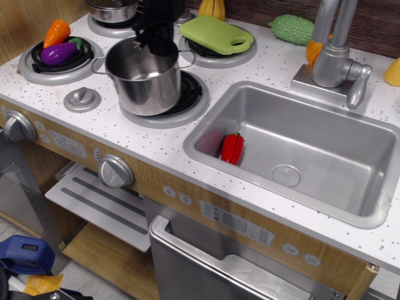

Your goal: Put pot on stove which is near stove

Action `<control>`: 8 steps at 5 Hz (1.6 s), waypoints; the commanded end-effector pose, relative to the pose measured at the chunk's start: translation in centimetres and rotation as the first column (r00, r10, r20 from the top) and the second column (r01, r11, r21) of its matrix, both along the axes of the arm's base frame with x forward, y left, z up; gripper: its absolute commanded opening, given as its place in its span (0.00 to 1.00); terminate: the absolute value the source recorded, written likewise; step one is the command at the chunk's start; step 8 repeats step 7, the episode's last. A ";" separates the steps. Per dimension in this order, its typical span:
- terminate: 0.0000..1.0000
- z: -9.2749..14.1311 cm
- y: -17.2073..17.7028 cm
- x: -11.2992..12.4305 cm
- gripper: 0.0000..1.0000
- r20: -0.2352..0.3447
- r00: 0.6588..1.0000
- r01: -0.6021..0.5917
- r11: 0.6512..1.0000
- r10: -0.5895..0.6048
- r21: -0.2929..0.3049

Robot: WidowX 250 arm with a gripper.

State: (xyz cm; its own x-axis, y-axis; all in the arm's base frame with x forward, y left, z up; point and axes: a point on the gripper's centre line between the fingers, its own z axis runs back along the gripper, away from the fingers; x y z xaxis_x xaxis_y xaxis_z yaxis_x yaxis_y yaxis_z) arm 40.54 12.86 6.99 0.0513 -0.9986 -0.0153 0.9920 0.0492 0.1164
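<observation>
2 pots [144, 78] [112, 9], 4 burners [190, 100], 1 sink [300, 150].

Shiny silver pot [144, 81] over a black spiral-coil stove [187, 94]; white speckled counter [156, 140]; lime-green cutting board [215, 34]; red pepper [232, 148].

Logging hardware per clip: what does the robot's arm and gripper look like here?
Only the lower end shows: a matte black, blocky gripper of boxy stacked housings, entering from the top edge. No cables, markings or labels are discernible, and the jaws are too dark to make out.
</observation>
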 end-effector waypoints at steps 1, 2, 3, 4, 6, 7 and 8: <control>0.00 1.8 -0.6 1.8 0.00 0.064 0.998 0.002 1.000 -0.003 0.018; 0.00 1.2 -0.4 2.8 0.00 0.081 0.996 0.038 0.999 -0.040 0.023; 0.00 1.0 0.2 2.9 0.00 0.087 0.994 0.059 0.998 -0.059 0.004; 0.00 1.0 0.1 3.0 0.00 0.087 0.994 0.065 0.998 -0.065 0.005; 0.00 1.1 -0.5 3.0 1.00 0.102 0.993 0.062 0.998 -0.061 -0.007; 1.00 1.1 -0.5 3.0 1.00 0.102 0.993 0.062 0.998 -0.061 -0.007; 1.00 1.1 -0.5 3.0 1.00 0.102 0.993 0.062 0.998 -0.061 -0.007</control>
